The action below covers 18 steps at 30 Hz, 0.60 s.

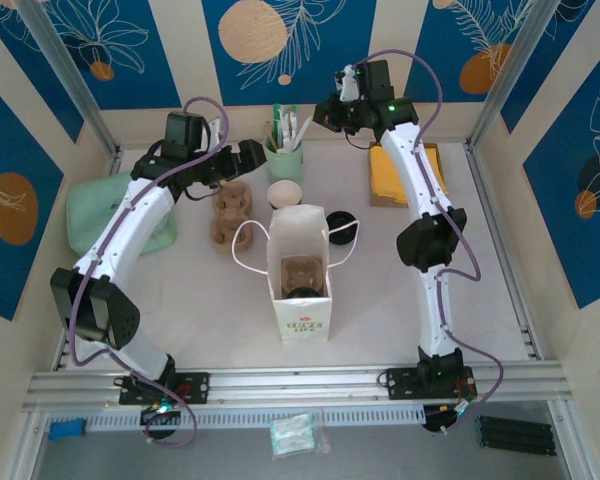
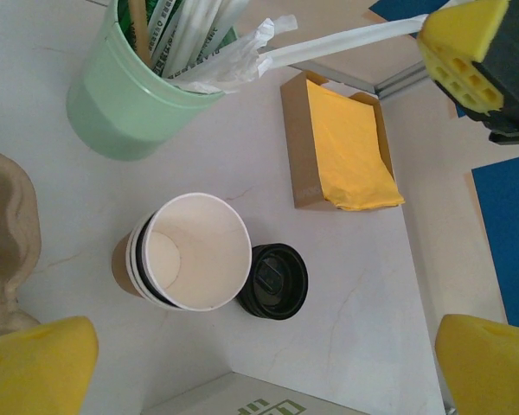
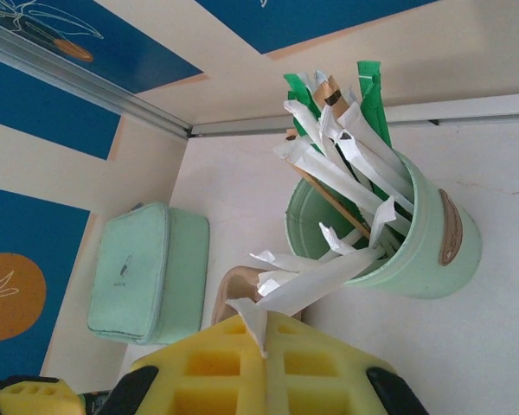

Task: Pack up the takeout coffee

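Deep in the white paper bag (image 1: 300, 312) at the table's middle I see a black lid over brown cardboard, which looks like the takeout coffee (image 1: 302, 290). My right gripper (image 3: 272, 346) hangs beside the mint-green holder (image 3: 398, 238), its yellow pads shut on a paper-wrapped straw (image 3: 329, 275) that still leans from the holder. The same gripper (image 2: 467, 52) and straw (image 2: 346, 39) appear in the left wrist view. My left gripper (image 2: 259, 380) is open above the table, over the lidless nested cups (image 2: 195, 251) and the loose black lid (image 2: 275, 281).
A brown tray of yellow napkins (image 1: 405, 175) lies at the back right. Stacked pulp cup carriers (image 1: 230, 215) sit left of the bag, and a mint pouch (image 1: 110, 215) lies at the far left. The bag's handles stick out to both sides.
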Tool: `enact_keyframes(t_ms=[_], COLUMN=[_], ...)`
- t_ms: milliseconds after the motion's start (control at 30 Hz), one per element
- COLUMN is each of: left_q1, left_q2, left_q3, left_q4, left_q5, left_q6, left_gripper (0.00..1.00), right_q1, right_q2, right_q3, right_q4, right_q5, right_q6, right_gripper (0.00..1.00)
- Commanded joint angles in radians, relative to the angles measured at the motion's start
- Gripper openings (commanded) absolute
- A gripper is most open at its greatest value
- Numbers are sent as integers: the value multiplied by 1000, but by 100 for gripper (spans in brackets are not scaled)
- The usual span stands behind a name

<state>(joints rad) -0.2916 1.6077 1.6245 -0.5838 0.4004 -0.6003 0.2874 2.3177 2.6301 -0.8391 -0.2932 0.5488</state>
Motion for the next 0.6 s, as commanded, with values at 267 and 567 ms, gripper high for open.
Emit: enact_keyframes(t_ms=[267,567], left_q1=[12,12], left_q2=[-16,-55], left_q3=[38,55], left_q4=[-19,-63], left_q5=[17,1], left_q6=[15,36], left_gripper=[99,99], right_q1=[-4,6], right_q2=[-204,-394], right_q3=[-31,-92], right_q4=[-80,-111], right_q5=[27,31], right_q6=[-49,-64], right_gripper=[0,0])
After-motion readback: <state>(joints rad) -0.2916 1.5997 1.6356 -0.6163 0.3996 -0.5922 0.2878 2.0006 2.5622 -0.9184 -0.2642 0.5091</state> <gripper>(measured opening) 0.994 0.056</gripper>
